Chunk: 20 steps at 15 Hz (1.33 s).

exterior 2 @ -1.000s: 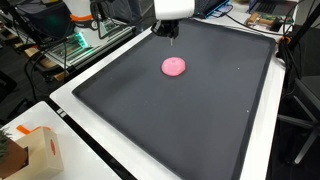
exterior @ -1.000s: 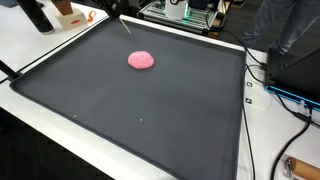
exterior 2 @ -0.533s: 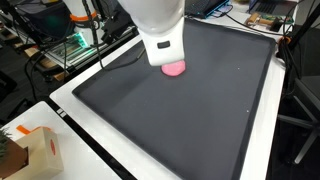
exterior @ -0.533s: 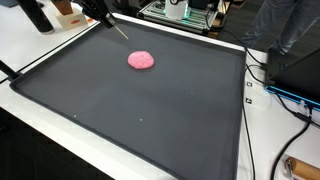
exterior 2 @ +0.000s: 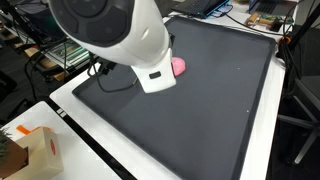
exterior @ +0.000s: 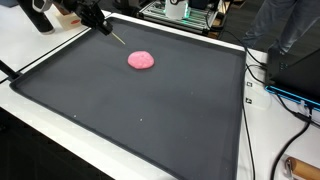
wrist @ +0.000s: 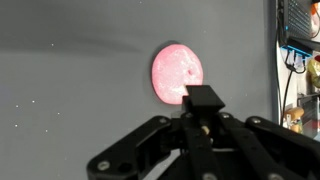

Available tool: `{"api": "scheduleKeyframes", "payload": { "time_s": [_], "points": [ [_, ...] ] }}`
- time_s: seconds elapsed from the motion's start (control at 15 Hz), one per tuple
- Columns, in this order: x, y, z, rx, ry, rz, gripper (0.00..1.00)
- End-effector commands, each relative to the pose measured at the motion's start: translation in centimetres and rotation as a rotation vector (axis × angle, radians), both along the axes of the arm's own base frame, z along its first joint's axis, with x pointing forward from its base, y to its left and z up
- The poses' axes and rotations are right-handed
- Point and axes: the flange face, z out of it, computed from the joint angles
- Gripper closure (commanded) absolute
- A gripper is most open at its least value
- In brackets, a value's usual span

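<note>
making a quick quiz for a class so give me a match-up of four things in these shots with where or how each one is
Things:
1 pink lump
2 black mat
3 thin stick
4 cardboard box

Places or states:
a held in the gripper, above the mat
b off the mat, near its corner
c lying on the mat
d lies under the lump and has a raised rim

Pairs: 1-c, 2-d, 3-a, 4-b

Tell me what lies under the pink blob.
The blob lies on the dark mat; the patch beneath it is covered. The jaws, shut on a stick, hang apart from it.
</note>
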Motion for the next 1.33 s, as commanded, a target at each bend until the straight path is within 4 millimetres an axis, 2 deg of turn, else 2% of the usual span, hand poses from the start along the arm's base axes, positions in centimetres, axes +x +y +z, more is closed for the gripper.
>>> {"api": "scheduleKeyframes", "payload": {
  "time_s": [0.0, 0.53, 1.27],
  "points": [
    [-0.1, -1.3, -1.6, 0.066, -0.022, 0.02, 0.97],
    [-0.4, -2.8, -4.3, 0.089, -0.017, 0.019, 0.97],
    [0.4, -2.8, -5.1, 0.063, 0.0, 0.003, 0.97]
  ]
}}
